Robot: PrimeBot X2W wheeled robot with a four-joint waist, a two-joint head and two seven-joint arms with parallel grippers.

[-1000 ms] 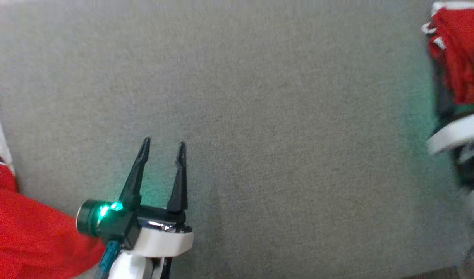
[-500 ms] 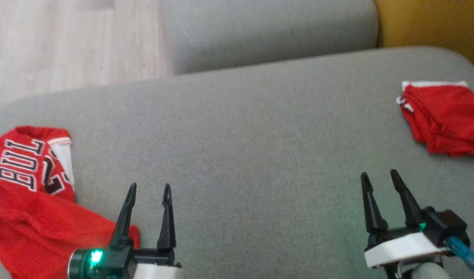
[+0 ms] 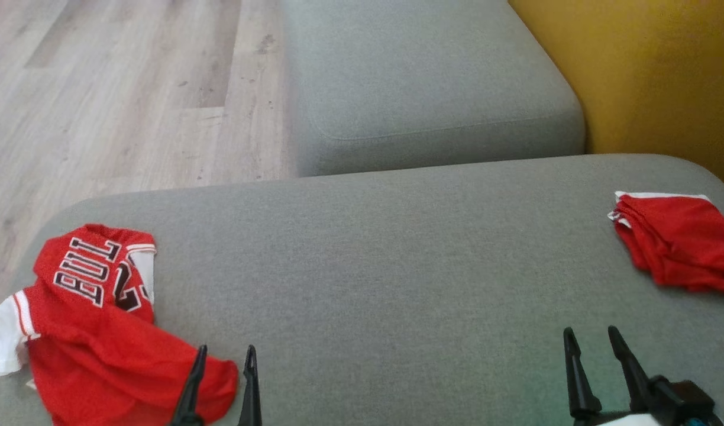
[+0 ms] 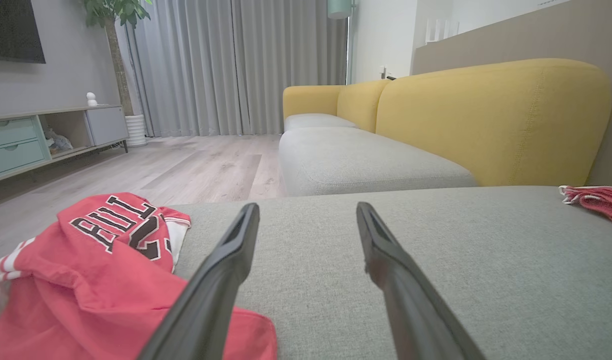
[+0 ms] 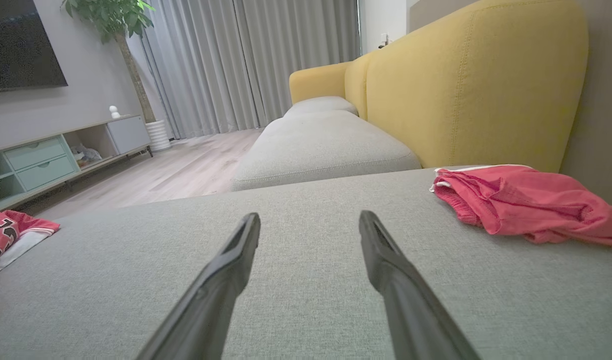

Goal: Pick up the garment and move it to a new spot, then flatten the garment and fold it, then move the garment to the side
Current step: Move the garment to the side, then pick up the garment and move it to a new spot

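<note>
A crumpled red jersey (image 3: 96,319) is lying at eight o'clock on the grey sofa seat (image 3: 385,266), just beside the left gripper (image 3: 226,352). Its black, white-edged letters are reading "BULL" (a number is partly lost in the folds). A folded red cloth (image 3: 675,242) is sitting at three o'clock, with a yellow backrest (image 3: 652,71) rising at one. The left gripper and the right gripper (image 3: 591,332) are hovering with fingers spread wide, gripping nothing.

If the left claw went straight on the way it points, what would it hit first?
Likely nothing close: the open left claw points across bare grey cushion, with the red jersey off to its left. Its height is unclear, so it might graze the cushion fabric.
</note>
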